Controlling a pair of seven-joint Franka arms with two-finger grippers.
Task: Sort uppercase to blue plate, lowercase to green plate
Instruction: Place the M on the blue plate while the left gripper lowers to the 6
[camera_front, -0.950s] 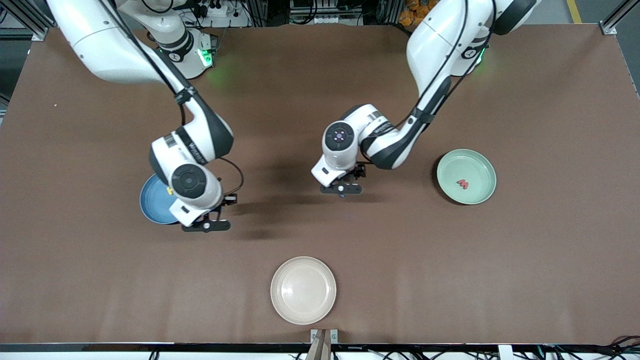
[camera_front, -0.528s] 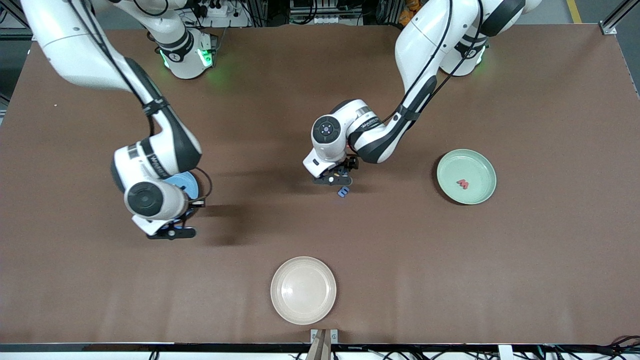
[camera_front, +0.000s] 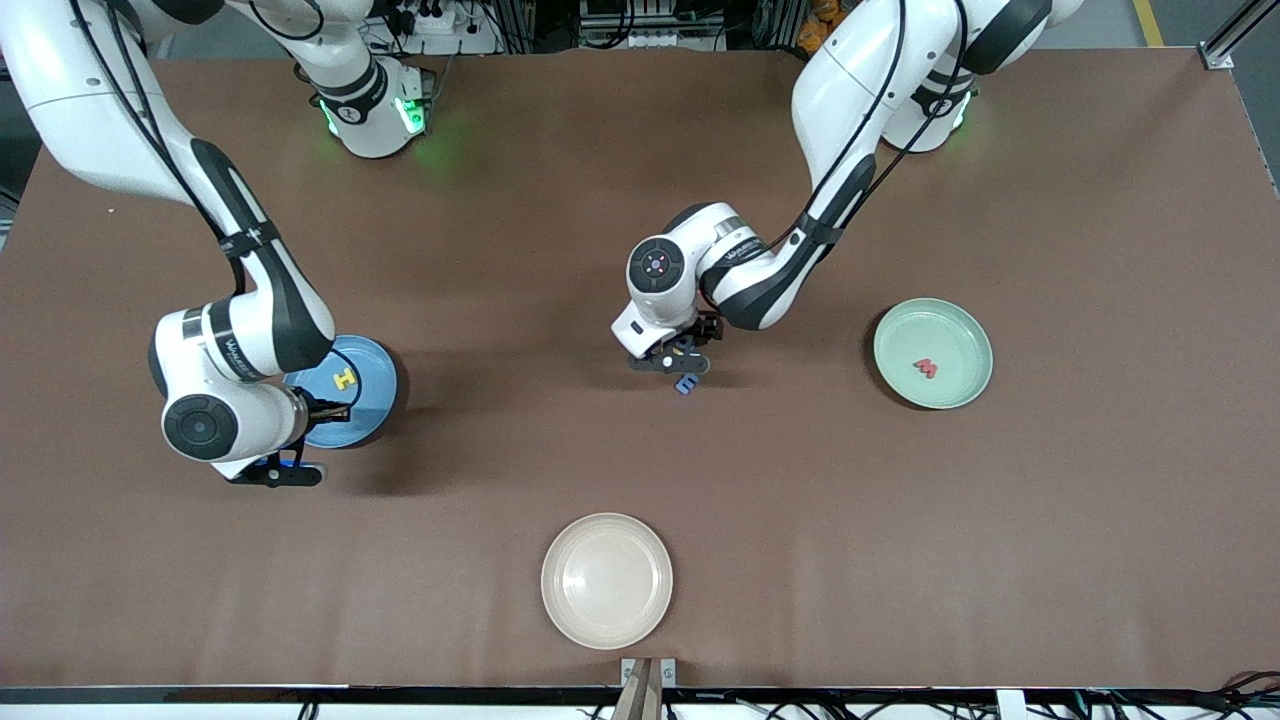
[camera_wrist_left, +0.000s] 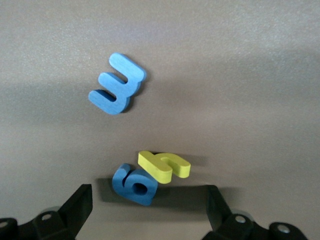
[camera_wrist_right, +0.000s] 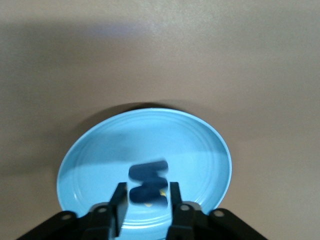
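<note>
The blue plate lies toward the right arm's end of the table, with a yellow H on it. My right gripper hangs at the plate's rim. Its fingers are open, and a dark blue M shows blurred between them, loose over the plate. At mid-table my left gripper is open, low over a blue g with a small yellow letter leaning on it. A blue m lies beside them. The green plate holds a red w.
A cream plate sits near the table's front edge, nearer to the front camera than the letters. Bare brown tabletop surrounds all three plates.
My right arm has swung toward its own end of the table, uncovering the blue plate, and its fingers have parted from the M. The left gripper shifted slightly and sank over the letters.
</note>
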